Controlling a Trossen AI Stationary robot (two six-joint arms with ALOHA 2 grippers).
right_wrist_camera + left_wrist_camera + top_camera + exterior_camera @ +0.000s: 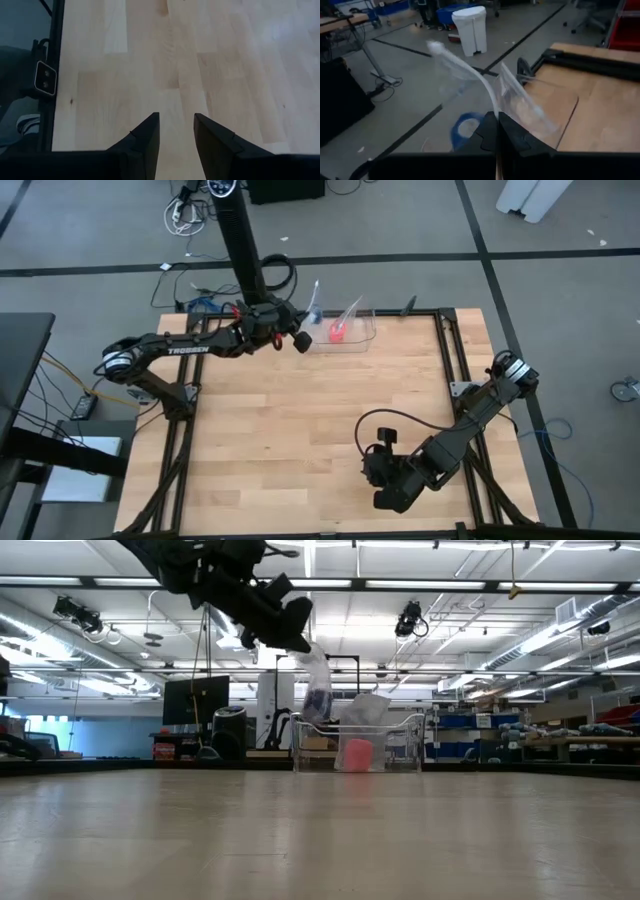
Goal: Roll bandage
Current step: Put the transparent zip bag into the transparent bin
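Left gripper, in the upper middle of the high view, has its fingers pinched together on a clear plastic bag and holds it in the air above the far edge of the table. A bright blue rounded shape shows just beside those fingertips in the left wrist view. I take it to be the bandage, rolled and sitting in or behind the bag, though I cannot tell which. In the low view the bag hangs from the gripper at upper centre, with a bluish patch in it, over a clear bin that holds a small pink-red roll. The bandage looks soft and very light, a fabric that will flop, crease and unwind if it is taken by one loose layer. The bag around it is thin and slippery, so it could slide out or swing. My judgement is that the safest hold is across the body of the roll, or on the free end once it lies flat on the wood. Right gripper waits at the lower right of the high view, fingers apart over bare boards, well apart from the bag.
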